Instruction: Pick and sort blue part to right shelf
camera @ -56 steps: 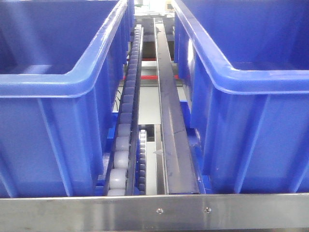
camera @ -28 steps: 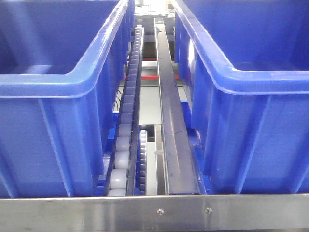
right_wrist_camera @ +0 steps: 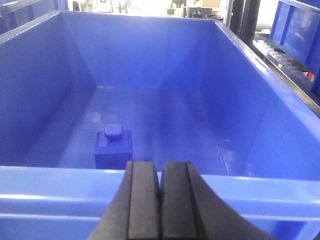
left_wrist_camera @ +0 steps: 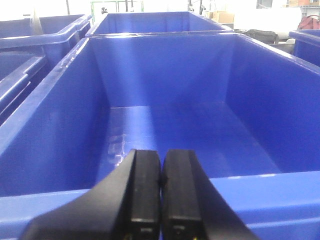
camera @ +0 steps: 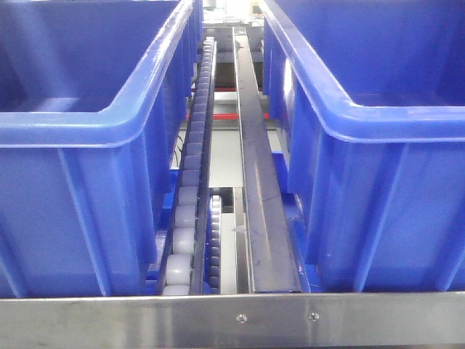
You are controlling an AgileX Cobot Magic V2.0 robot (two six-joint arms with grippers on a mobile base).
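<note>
The left gripper (left_wrist_camera: 161, 192) has its 2 black fingers pressed together, holding nothing; the right gripper (right_wrist_camera: 160, 197) likewise, fingers touching, empty.

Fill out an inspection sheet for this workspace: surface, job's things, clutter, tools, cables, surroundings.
Surface: roller track and metal rail run between two blue bins; steel bar across the front.
Job's things: blue part stands upright on the floor of the blue bin under the right tool.
Clutter: nothing seen; bin under the left tool shows nothing inside.
Tools: left tool shut, holding nothing; right tool shut, holding nothing.
Cables: nothing seen.
Surroundings: more blue bins behind; bright, blurred background.
</note>
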